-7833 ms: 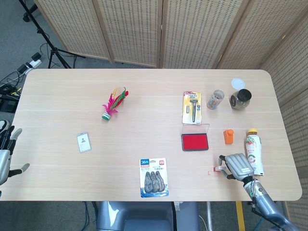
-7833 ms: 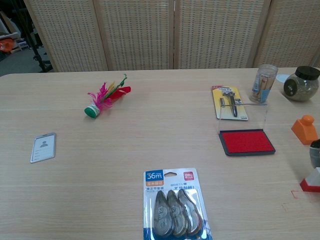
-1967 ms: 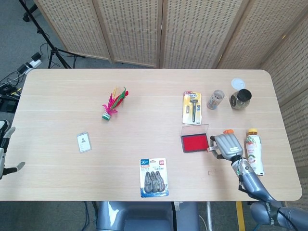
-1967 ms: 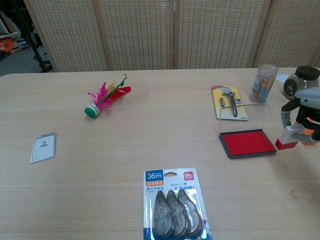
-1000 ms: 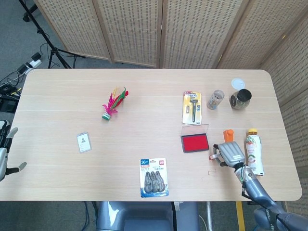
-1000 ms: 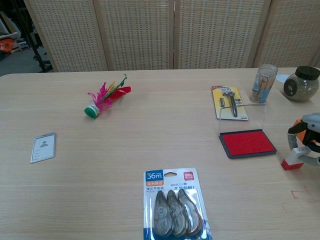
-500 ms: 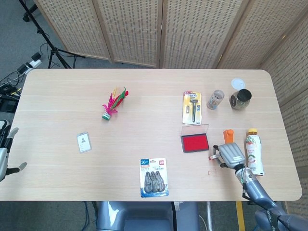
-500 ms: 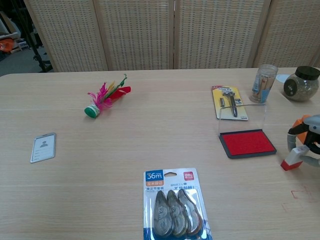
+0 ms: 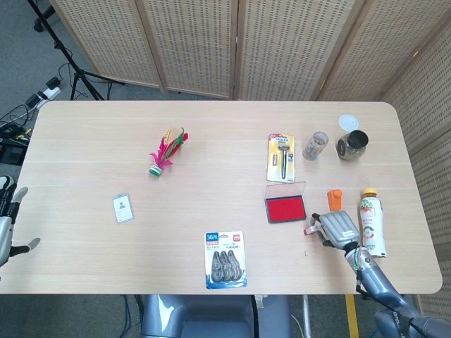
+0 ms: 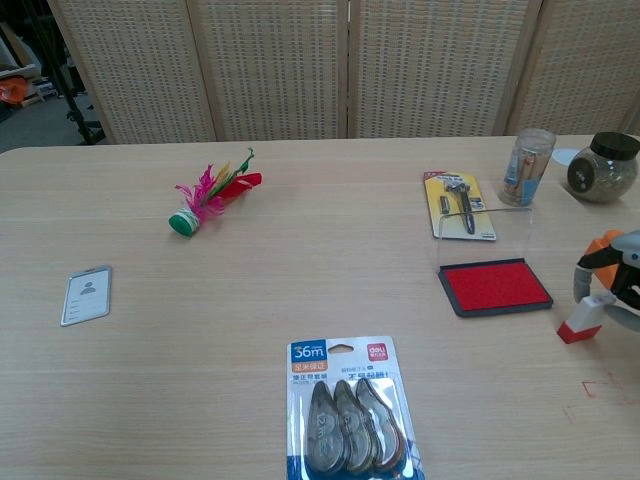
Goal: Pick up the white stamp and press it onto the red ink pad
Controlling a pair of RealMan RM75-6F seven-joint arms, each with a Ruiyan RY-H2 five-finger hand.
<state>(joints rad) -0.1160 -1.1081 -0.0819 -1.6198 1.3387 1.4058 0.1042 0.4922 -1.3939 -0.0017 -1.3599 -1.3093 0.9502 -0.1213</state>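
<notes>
The white stamp [image 10: 581,318] with its red base is gripped by my right hand [image 9: 338,228], a little to the right of the red ink pad [image 9: 285,208] and close above the table. In the chest view the right hand [image 10: 618,285] shows at the right edge, fingers wrapped on the stamp's top, and the ink pad [image 10: 496,285] lies open with its clear lid standing behind. My left hand [image 9: 8,222] hangs off the table's left edge with its fingers spread and nothing in them.
An orange block [image 9: 334,198] stands just beyond my right hand, and a juice bottle [image 9: 371,221] just right of it. A razor pack [image 9: 281,158], a glass [image 9: 316,146] and a jar [image 9: 351,145] sit behind the pad. A correction-tape pack [image 9: 225,259], a badge [image 9: 122,208] and a shuttlecock [image 9: 164,153] lie further left.
My right hand has carried the stamp from beside the ink pad back toward me and lower, then edged it slightly left and down. Faint red marks show on the table nearby.
</notes>
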